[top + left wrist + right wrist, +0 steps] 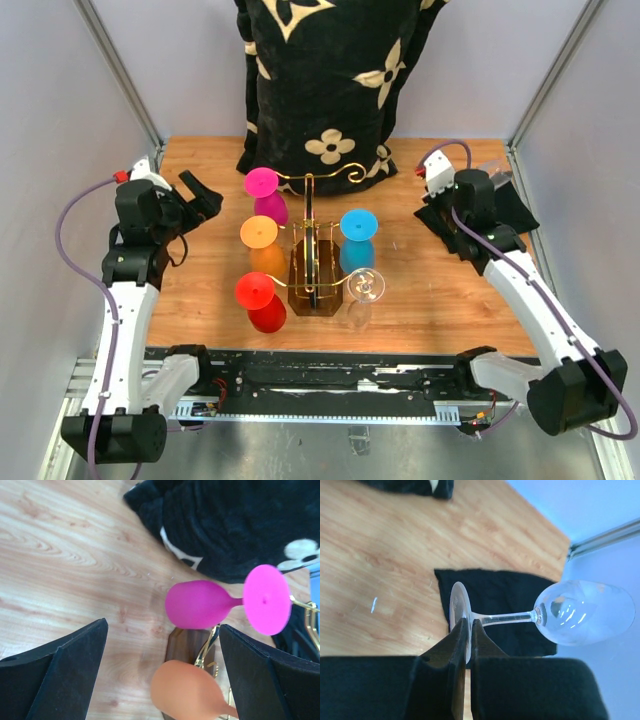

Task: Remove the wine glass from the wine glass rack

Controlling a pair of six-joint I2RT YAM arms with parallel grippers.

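Right wrist view: we record the right gripper [468, 625] clamped tight on the foot of a clear wine glass [570, 612], over a black cloth [505, 590], well apart from the mid-table wine glass rack [312, 262]. We list the left gripper [162, 625] spread wide, empty, facing a magenta glass [200, 604].

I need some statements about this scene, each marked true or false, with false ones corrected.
1. The right gripper is shut on the foot of a clear wine glass. True.
2. The left gripper grips the pink wine glass. False: it is open, holding nothing.
3. The blue wine glass and the red wine glass are on the same side of the wine glass rack. False: opposite sides.
4. A second clear glass hangs on the rack. True.
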